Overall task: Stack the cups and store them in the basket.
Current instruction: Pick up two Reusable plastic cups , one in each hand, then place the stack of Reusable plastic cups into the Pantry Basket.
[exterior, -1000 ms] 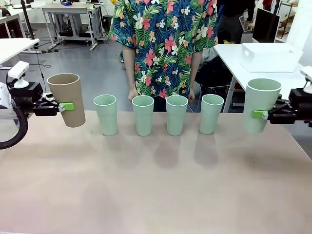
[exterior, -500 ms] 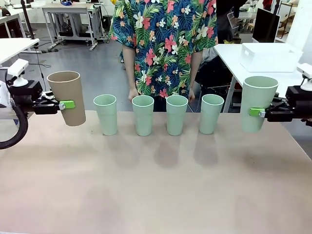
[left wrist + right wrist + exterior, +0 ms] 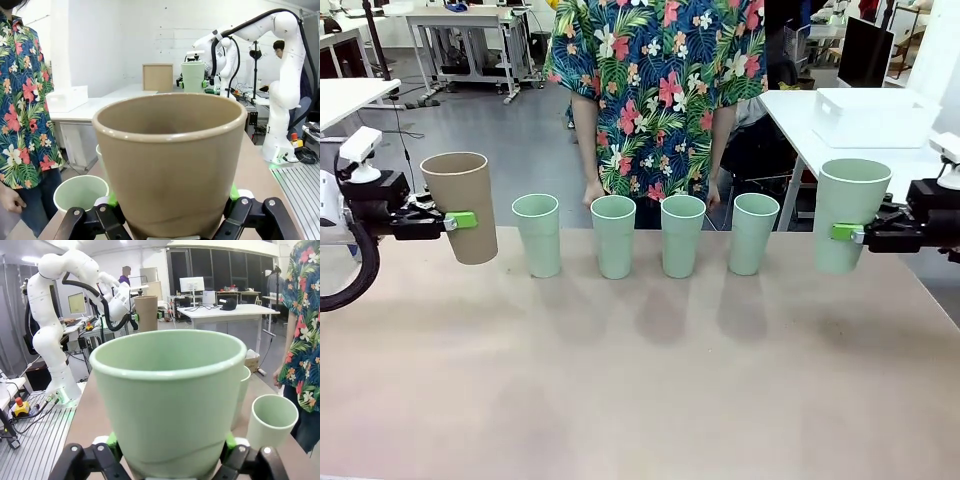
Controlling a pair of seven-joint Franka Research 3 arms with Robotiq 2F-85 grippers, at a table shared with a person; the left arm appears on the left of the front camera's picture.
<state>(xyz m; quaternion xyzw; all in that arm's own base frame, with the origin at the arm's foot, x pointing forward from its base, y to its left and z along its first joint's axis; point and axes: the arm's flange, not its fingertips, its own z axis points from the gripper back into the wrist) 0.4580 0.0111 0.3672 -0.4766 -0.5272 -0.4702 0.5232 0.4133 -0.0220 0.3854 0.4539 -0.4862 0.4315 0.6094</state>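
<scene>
My left gripper [image 3: 455, 220] is shut on the tan-brown cup [image 3: 460, 205], holding it upright off the table at the left end; in the left wrist view the cup [image 3: 170, 160] sits between the pads [image 3: 112, 200]. At the right end my right gripper [image 3: 847, 232] is shut on a mint-green cup [image 3: 850, 215], which the right wrist view shows close up [image 3: 167, 395]. Several mint-green cups stand in a row between them, from one at the left [image 3: 538, 235] to one at the right [image 3: 754, 233]. The white basket [image 3: 875, 115] rests on a side table at the far right.
A person in a flowered shirt [image 3: 660, 90] stands behind the row, hands hanging near the table's far edge. The near half of the beige table [image 3: 640, 390] is bare. A white table [image 3: 350, 95] stands at the far left.
The right gripper has lifted its mint-green cup a little and drawn it slightly inward. The tan-brown cup rose, then sank back and shifted slightly right. The standing cups have not moved.
</scene>
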